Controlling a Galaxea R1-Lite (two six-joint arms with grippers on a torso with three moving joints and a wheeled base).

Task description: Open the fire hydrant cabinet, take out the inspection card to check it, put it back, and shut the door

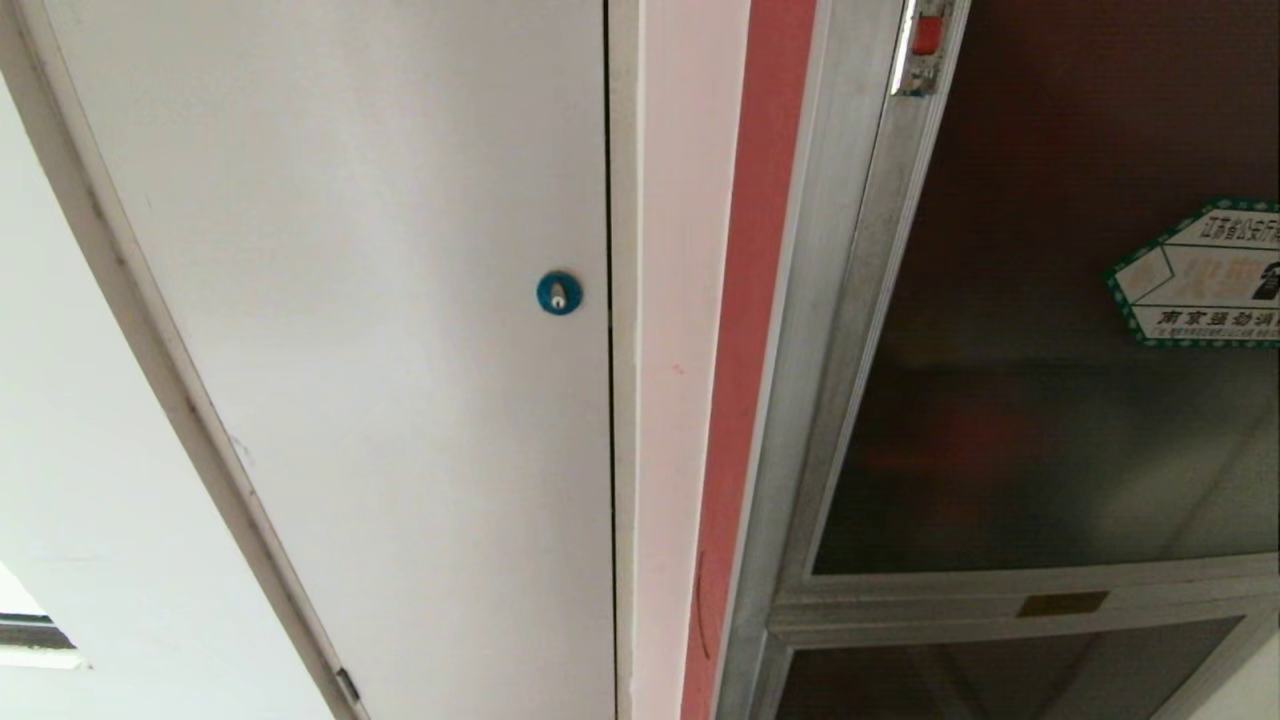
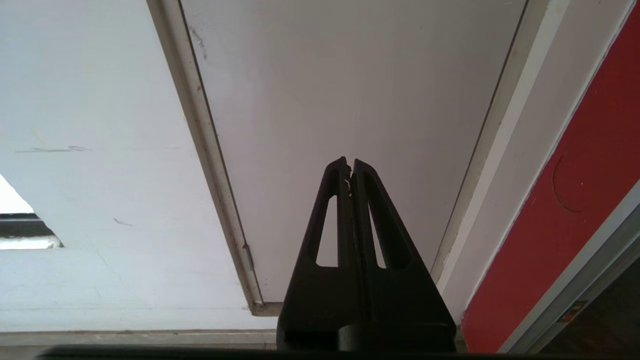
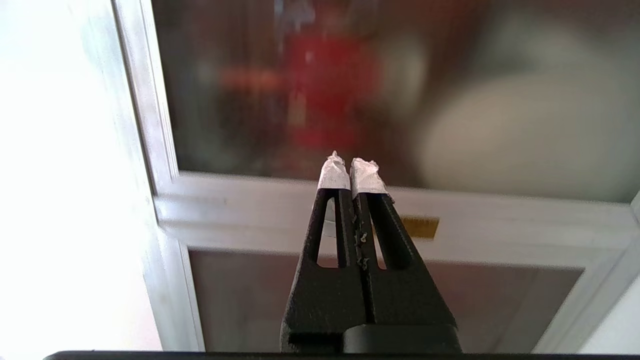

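The right gripper (image 3: 350,170), closed and empty, faced the shut door (image 3: 450,100) (likely readying to open it), while the closed left gripper (image 2: 349,167) idled by the white panel (image 2: 350,75).

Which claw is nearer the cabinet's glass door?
Right. The right claw, shut, faces the door near its lower frame rail; the left claw, shut, faces the white panel beside the cabinet.

The door (image 1: 1050,420) of the fire hydrant cabinet (image 1: 800,400) stands closed, its sticker (image 1: 1205,275) facing out, beside a white panel (image 1: 380,330) with a blue lock (image 1: 559,293).
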